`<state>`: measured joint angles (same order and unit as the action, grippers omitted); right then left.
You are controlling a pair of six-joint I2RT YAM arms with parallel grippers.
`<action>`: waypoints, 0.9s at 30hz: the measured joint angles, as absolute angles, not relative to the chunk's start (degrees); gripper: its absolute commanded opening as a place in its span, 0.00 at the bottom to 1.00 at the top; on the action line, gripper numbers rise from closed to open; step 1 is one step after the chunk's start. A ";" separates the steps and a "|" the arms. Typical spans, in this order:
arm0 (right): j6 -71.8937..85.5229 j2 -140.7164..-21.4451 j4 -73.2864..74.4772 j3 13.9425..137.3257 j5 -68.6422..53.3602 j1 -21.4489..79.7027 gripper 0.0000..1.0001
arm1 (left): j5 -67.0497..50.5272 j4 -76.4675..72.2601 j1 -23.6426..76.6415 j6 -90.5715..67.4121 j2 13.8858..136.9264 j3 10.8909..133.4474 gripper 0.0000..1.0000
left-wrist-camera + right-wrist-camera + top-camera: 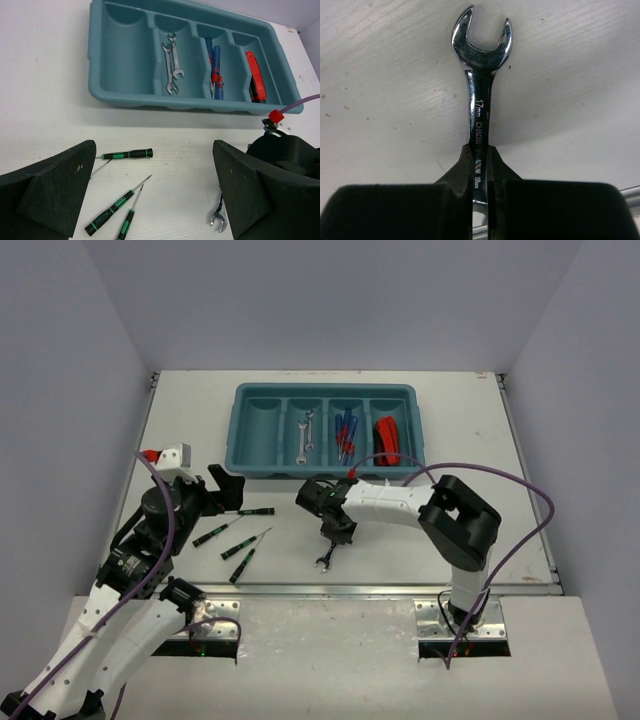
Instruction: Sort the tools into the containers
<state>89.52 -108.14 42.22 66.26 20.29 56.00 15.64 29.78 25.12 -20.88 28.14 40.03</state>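
Observation:
My right gripper [337, 536] is shut on a silver wrench [479, 90] whose open end [324, 561] points toward the table's near edge; it also shows in the left wrist view [219, 216]. Four black-and-green precision screwdrivers [236, 527] lie on the table left of it, also seen in the left wrist view [112, 206]. My left gripper [229, 490] is open and empty above them. The teal tray [244, 435] at the back holds two wrenches [305, 432], blue screwdrivers [346, 433] and a red utility knife. Its leftmost compartment [120, 55] is empty.
A purple cable [500, 480] loops over the right arm. The table's metal near edge [330, 590] runs just below the tools.

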 measured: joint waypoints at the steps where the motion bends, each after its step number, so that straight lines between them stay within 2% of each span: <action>1: 89.52 -107.56 42.56 66.14 20.27 56.02 0.00 | 15.64 29.78 25.12 -20.88 28.14 40.03 1.00; 14: 87.11 -97.32 43.69 64.77 20.09 57.63 0.00 | 15.64 29.78 25.12 -20.88 28.17 40.03 1.00; 22: 80.38 -92.76 43.26 65.34 19.95 57.91 0.00 | 15.68 29.80 25.12 -20.88 28.45 40.03 1.00; 27: 74.30 -92.40 43.90 69.78 21.85 57.89 0.00 | 15.78 29.80 25.12 -20.88 28.45 40.03 1.00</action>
